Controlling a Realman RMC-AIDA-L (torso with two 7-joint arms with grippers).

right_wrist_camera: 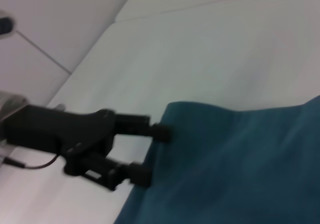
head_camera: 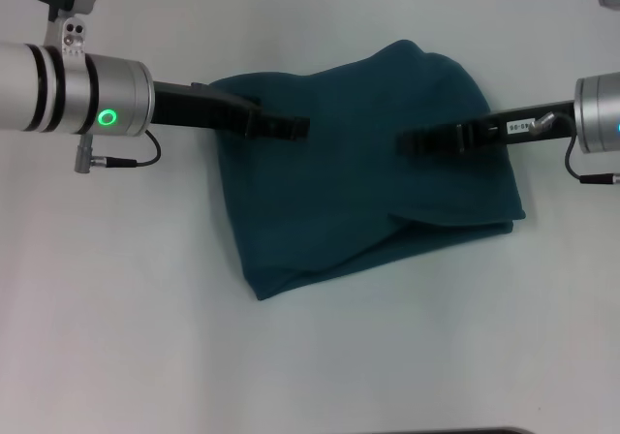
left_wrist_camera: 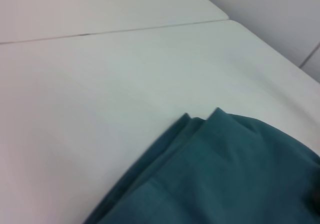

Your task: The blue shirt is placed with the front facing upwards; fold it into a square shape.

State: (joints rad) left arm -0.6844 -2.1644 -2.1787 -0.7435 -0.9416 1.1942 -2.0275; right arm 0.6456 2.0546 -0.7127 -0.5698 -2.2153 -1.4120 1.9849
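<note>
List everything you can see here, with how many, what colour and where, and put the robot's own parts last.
blue shirt: one, dark teal-blue, folded into a rough rectangle with layered edges, lying mid-table; no lettering shows.
table: one, white, under everything, with a seam line seen in the left wrist view.
left tool: one, black on a silver arm with a green light, reaching in over the shirt's left upper edge.
right tool: one, black on a silver arm, reaching in over the shirt's right side.
</note>
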